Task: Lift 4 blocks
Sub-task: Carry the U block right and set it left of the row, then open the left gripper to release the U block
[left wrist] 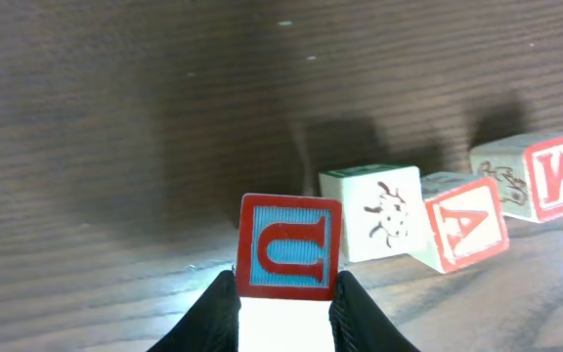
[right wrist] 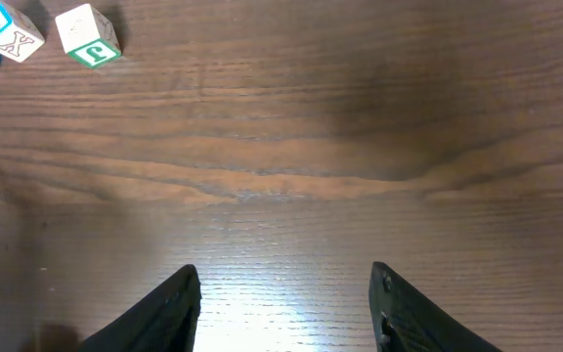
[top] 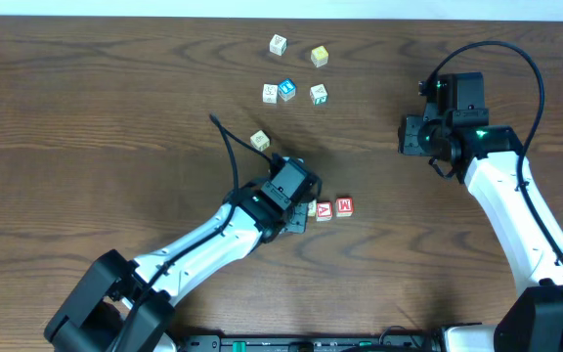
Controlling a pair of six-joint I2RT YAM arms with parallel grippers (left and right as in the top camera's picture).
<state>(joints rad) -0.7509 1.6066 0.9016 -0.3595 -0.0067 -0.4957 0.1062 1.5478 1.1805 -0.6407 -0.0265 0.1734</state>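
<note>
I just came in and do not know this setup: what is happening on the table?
The left claw is shut on the U block, at the end of a short row with the cream block, the A block and the M block. The right claw is open above the table, away from them.

I have the U block between the fingers of the left gripper — right of it runs a row: picture block, A block, then M block. Behind, a lone cube; farther back, a five-cube cluster.
</note>
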